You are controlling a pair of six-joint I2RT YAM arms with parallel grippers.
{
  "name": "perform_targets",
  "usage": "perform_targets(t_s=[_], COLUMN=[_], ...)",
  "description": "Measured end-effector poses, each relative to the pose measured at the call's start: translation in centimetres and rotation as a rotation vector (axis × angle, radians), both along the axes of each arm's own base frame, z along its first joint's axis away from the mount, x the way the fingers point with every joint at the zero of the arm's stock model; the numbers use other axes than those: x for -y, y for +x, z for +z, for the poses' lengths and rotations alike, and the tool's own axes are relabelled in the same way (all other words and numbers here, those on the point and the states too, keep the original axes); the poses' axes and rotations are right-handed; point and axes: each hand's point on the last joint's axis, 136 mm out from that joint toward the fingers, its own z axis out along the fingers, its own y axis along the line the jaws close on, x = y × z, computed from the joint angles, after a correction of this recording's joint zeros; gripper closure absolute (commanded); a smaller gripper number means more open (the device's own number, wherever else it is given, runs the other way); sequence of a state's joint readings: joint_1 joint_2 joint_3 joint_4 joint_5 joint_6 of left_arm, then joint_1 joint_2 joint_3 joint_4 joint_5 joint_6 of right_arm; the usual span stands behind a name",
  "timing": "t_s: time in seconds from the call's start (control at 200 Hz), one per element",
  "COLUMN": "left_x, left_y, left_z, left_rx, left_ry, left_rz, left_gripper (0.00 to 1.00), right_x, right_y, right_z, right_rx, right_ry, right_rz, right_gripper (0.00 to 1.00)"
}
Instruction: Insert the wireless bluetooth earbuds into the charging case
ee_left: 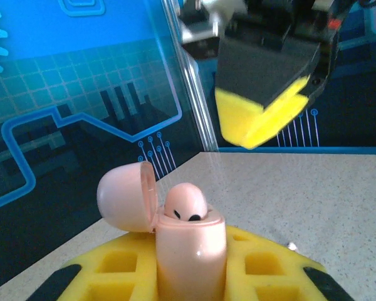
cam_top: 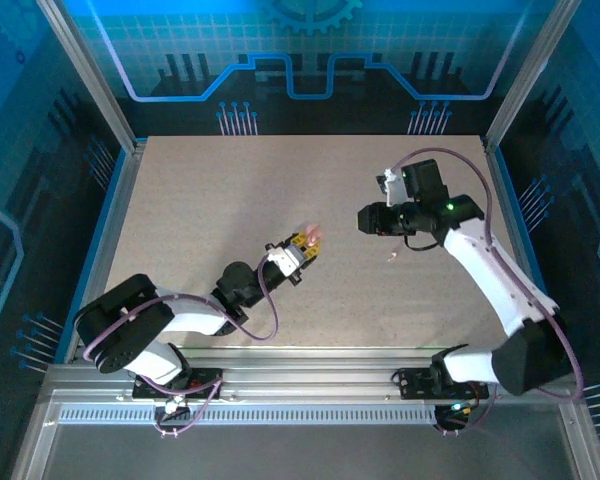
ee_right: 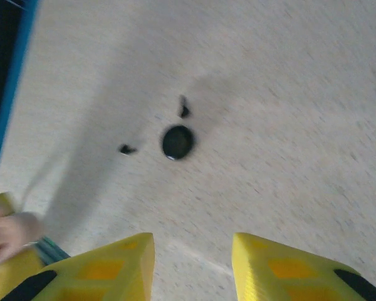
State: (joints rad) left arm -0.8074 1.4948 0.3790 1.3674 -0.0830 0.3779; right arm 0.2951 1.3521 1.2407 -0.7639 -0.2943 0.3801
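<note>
A pale pink charging case (ee_left: 191,251) stands upright with its lid (ee_left: 122,195) flipped open, and my left gripper (cam_top: 302,246) is shut on its body. One pale pink earbud (ee_left: 185,202) sits in the case. Another pale earbud (cam_top: 391,257) lies loose on the table. My right gripper (ee_right: 193,241) hangs open and empty above the table, just right of the pink case (cam_top: 313,235). Below it lie a round black case (ee_right: 177,142), closed, and two black earbuds (ee_right: 184,110) (ee_right: 126,149) beside it.
The tan table (cam_top: 210,200) is walled by metal posts and blue panels (cam_top: 300,60). In the left wrist view the right gripper's yellow pads (ee_left: 263,119) hang close above the pink case. The open floor lies at the back and left.
</note>
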Motion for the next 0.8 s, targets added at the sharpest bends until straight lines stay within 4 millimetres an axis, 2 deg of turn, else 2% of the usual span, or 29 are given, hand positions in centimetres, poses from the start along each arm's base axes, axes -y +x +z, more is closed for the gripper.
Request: perform_targets(t_s=[0.19,0.355,0.59,0.8], left_x=[-0.4,-0.7,-1.3,-1.7], left_y=[-0.2,-0.2,-0.2,0.0], left_z=[-0.8,-1.3,-2.3,-2.6], left_rx=[0.002,-0.001,-0.022,-0.028], left_ry=[0.031,0.044,0.061,0.064], left_rz=[0.013,0.023,0.048,0.073], left_gripper=[0.83,0.84,0.84,0.83], right_x=[5.2,8.2,9.8,10.1], right_y=[0.9,0.7,1.7,2.6], right_z=[-5.9,-9.6,-13.1,-15.5], right_rx=[-0.28,-0.455,-0.585,-0.647], right_ry=[-0.075,-0.119,-0.182,-0.21], right_rz=[-0.171,-0.301,-0.379,-0.394], right_gripper=[0.66,0.67,0.68,0.68])
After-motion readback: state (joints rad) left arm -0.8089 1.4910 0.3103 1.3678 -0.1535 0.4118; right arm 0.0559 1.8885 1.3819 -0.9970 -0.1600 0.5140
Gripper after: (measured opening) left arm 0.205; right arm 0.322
